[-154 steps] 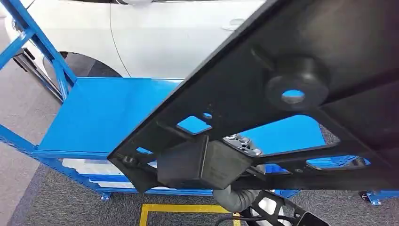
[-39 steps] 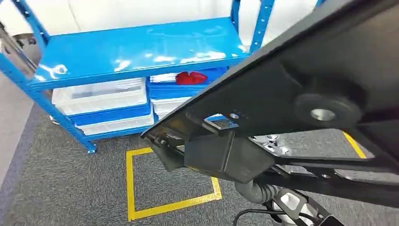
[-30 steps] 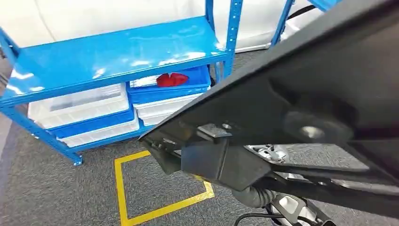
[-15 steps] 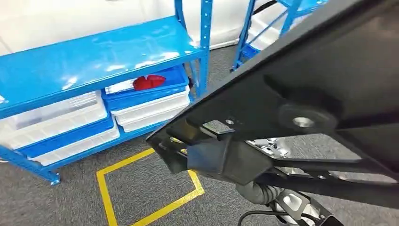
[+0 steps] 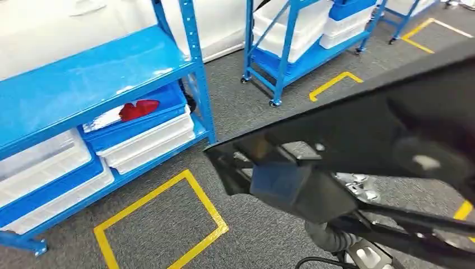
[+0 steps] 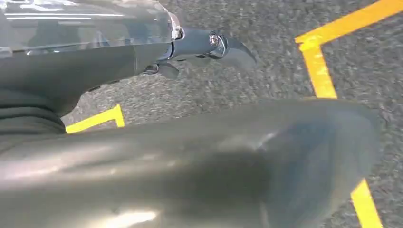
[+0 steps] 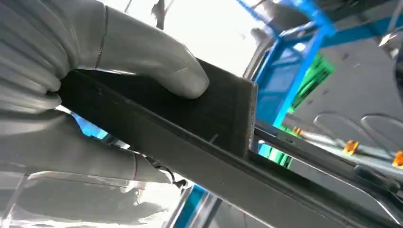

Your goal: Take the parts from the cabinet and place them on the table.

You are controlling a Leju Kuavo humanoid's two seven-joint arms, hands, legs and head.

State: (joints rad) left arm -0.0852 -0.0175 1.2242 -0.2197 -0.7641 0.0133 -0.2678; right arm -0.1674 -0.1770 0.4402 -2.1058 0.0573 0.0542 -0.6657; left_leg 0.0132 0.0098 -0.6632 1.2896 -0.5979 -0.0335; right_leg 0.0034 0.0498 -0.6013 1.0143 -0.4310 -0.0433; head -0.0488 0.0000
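A large black plastic part [image 5: 358, 134] with ribs and a boxy lug is held up close in front of me and fills the right of the head view. My right hand [image 7: 95, 71] grips one edge of this part [image 7: 209, 123], thumb on one face and fingers on the other. A grey ribbed wrist cover [image 5: 330, 238] shows beneath the part. In the left wrist view my left hand [image 6: 142, 54] hangs over the carpet with a dark finger stretched out. A blurred grey shape lies close to that camera, and I cannot tell whether the hand holds anything.
A blue shelf rack [image 5: 84, 78] stands at the left with white and blue bins [image 5: 145, 137] below; one holds a red item [image 5: 139, 109]. A second blue rack [image 5: 291, 50] stands further back. Yellow tape [image 5: 162, 224] marks a square on the grey carpet.
The whole view has swung to the right: the blue rack slid left and a second rack came into sight. The black part stays held in front of the camera.
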